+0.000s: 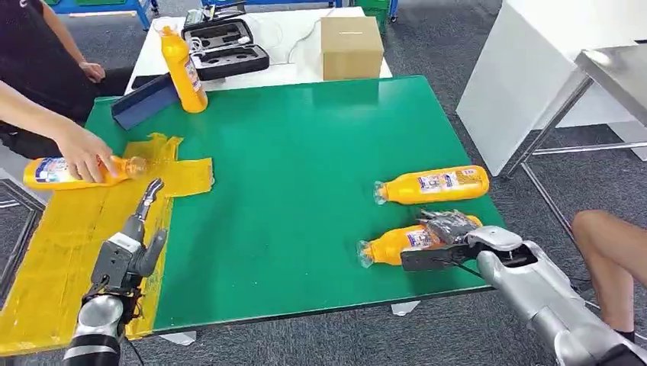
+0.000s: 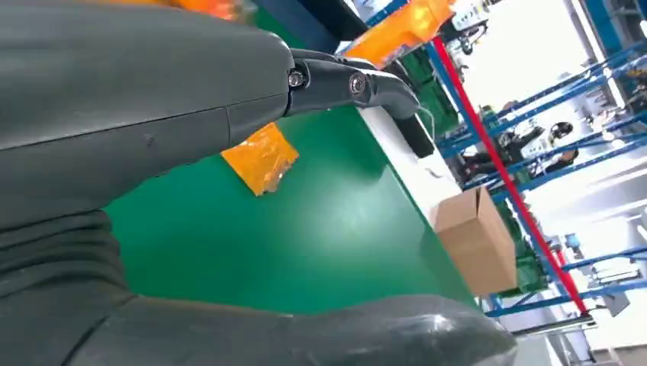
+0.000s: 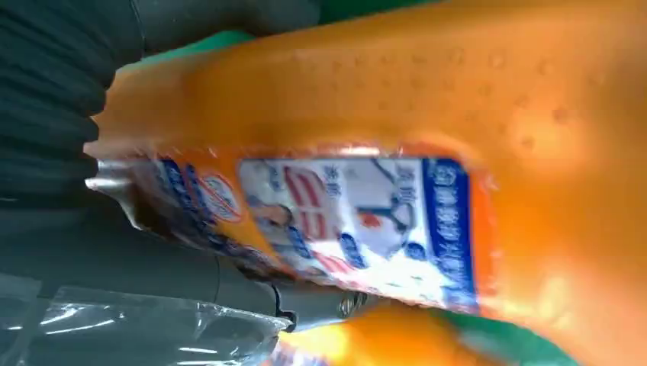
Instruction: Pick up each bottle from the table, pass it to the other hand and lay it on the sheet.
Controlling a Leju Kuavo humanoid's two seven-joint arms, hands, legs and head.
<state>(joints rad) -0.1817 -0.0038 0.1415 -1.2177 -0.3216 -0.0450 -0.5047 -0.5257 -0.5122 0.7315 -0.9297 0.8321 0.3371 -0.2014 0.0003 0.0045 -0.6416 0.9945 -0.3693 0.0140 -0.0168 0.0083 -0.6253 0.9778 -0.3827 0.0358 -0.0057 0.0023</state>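
Note:
Several orange bottles are about. My right hand point(image 1: 441, 240) grips the nearest one point(image 1: 389, 245), which lies near the green table's front right edge; its label point(image 3: 358, 221) is close up in the right wrist view. A second bottle point(image 1: 433, 185) lies just behind it. A third point(image 1: 184, 70) stands upright at the far left. A person's hand point(image 1: 85, 155) rests on a fourth bottle point(image 1: 46, 172) lying at the left end of the yellow sheet point(image 1: 69, 229). My left hand point(image 1: 131, 248) hovers open over the sheet's right edge, fingers point(image 2: 343, 80) extended.
A dark blue flat box point(image 1: 145, 100) lies beside the upright bottle. Behind the green table point(image 1: 305, 152) a white table holds a cardboard box point(image 1: 351, 47) and a black case point(image 1: 225, 47). A person's knee point(image 1: 606, 236) is at the right, near a metal table point(image 1: 618, 69).

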